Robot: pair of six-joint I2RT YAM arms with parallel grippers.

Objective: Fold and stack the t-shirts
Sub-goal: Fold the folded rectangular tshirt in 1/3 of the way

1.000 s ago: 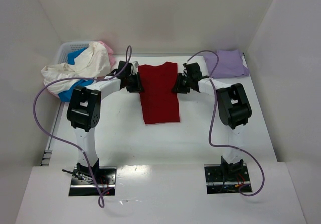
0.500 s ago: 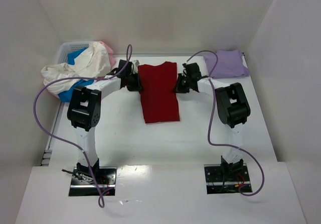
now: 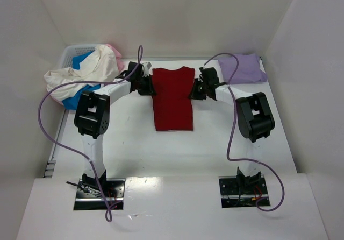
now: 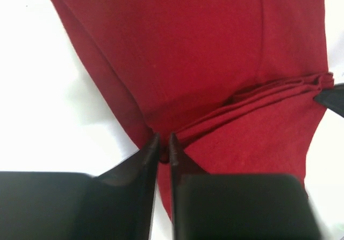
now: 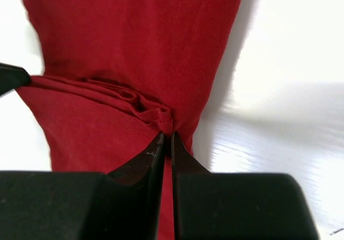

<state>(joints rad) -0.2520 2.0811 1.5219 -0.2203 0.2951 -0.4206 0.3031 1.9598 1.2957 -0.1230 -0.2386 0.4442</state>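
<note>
My left pincer (image 4: 163, 139) clamps the dark red t-shirt (image 3: 172, 105) at its 9 o'clock edge, my right pincer (image 5: 166, 138) clamps the 3 o'clock edge, cloth bunched between.

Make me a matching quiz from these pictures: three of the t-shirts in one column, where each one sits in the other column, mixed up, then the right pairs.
Column one
1. dark red t-shirt
2. lavender t-shirt
3. cream-white t-shirt

Column two
A. folded, far right
B. draped over the basket, far left
C. laid out in the centre

Pairs: 1-C, 2-A, 3-B
</note>
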